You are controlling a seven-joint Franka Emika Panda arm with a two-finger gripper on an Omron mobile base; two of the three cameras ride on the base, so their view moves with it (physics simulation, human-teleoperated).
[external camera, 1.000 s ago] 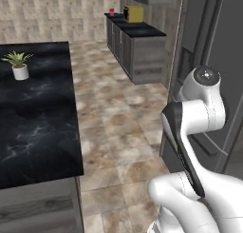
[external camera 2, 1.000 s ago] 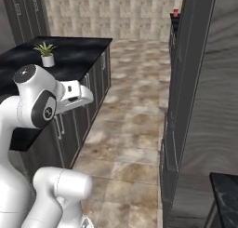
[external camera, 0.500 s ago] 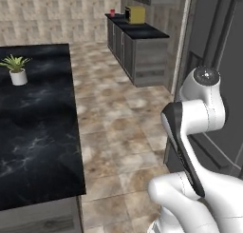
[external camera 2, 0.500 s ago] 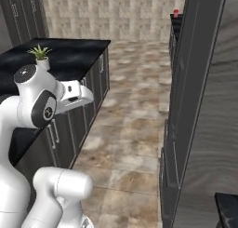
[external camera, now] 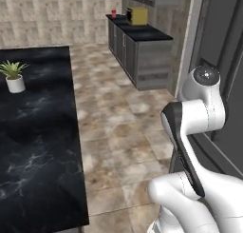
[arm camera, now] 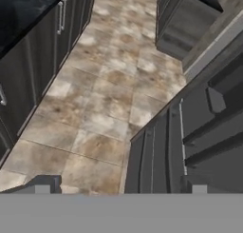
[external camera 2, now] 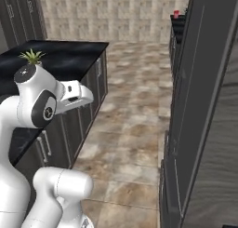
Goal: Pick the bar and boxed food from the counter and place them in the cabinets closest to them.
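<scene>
My fingers (arm camera: 120, 188) stand wide and empty; the far tabletop (external camera: 142, 33) remains unreached, nothing stowed yet.

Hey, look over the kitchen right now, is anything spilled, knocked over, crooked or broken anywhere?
Nothing stands out. The potted plant stands upright on the black island counter, the tiled floor is clean, and the far counter holds a yellow box and a small red item, both upright.

Base rolls forward down kitchen aisle: island counter (external camera: 38, 146) with potted plant (external camera: 14, 76) slides nearer, far counter (external camera: 142, 34) draws closer.
</scene>
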